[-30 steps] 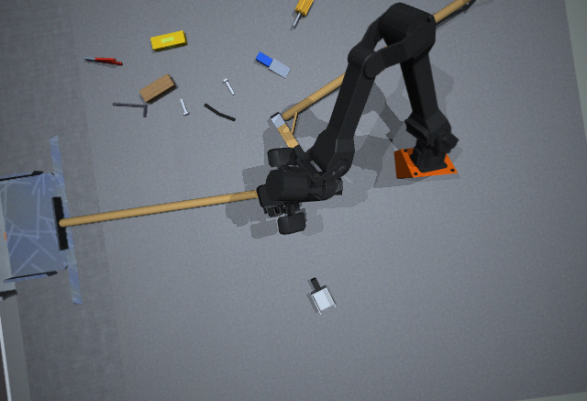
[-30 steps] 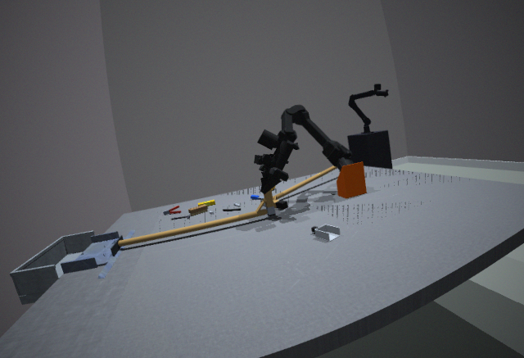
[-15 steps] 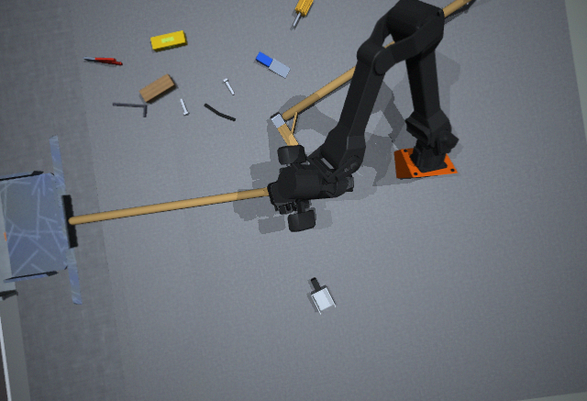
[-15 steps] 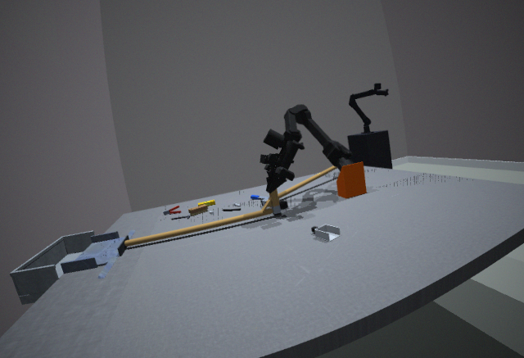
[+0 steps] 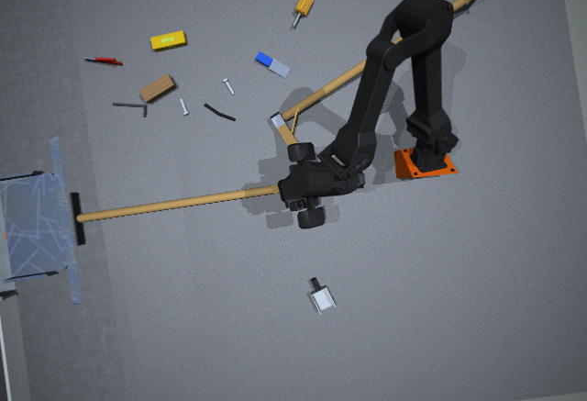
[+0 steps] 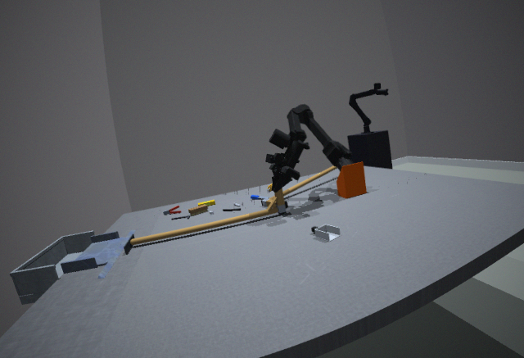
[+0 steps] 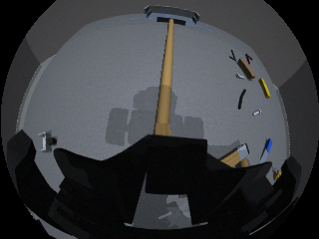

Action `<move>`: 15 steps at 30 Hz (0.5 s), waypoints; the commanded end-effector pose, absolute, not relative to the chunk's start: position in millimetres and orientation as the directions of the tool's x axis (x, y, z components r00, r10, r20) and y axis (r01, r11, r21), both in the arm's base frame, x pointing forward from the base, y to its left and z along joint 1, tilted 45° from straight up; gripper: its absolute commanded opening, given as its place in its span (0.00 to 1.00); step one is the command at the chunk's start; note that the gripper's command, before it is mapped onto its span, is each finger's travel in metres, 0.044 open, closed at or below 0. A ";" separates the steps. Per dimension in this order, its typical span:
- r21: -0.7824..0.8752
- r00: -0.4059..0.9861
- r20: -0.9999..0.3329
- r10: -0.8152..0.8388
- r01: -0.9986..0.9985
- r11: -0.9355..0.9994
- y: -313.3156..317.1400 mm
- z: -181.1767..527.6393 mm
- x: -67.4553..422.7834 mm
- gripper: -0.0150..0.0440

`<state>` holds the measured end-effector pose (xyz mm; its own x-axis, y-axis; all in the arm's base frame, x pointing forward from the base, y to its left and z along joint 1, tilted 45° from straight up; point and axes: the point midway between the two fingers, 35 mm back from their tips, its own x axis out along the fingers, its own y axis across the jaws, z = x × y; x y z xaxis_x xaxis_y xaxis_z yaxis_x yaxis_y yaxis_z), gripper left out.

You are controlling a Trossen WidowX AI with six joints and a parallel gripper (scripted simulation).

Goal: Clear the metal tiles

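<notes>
My gripper (image 5: 290, 192) (image 6: 279, 205) is shut on the near end of the long scraper's wooden handle (image 5: 175, 204) (image 6: 198, 227) (image 7: 166, 87), low over the table. The handle lies almost flat and points left. Its black blade (image 5: 77, 218) (image 6: 127, 244) (image 7: 171, 20) stands at the near edge of the bluish steel bench plate (image 5: 28, 217) (image 6: 99, 253). I see no metal tile on the plate. The grey catch box (image 6: 35, 267) sits at the plate's far end; its inside is hidden.
A second long wooden pole (image 5: 331, 85) runs under my arm, beside the orange base (image 5: 405, 163). Loose tools lie at the back: a yellow level (image 5: 168, 39), red pliers (image 5: 104, 60), a wooden block (image 5: 157, 87), a screwdriver (image 5: 303, 4), bolts. A small metal scoop (image 5: 321, 297) lies in front.
</notes>
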<state>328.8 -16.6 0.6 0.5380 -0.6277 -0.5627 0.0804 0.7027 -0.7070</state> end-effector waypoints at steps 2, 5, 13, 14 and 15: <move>-0.705 0.545 -0.558 -0.627 0.087 0.703 -15.5 2.2 325.9 0.25; -0.706 0.542 -0.559 -0.627 0.085 0.703 -15.9 1.6 326.1 0.25; -0.707 0.539 -0.562 -0.628 0.081 0.702 -16.8 0.8 325.8 0.25; -0.707 0.539 -0.562 -0.628 0.081 0.702 -16.8 0.8 325.8 0.25; -0.707 0.539 -0.562 -0.628 0.081 0.702 -16.8 0.8 325.8 0.25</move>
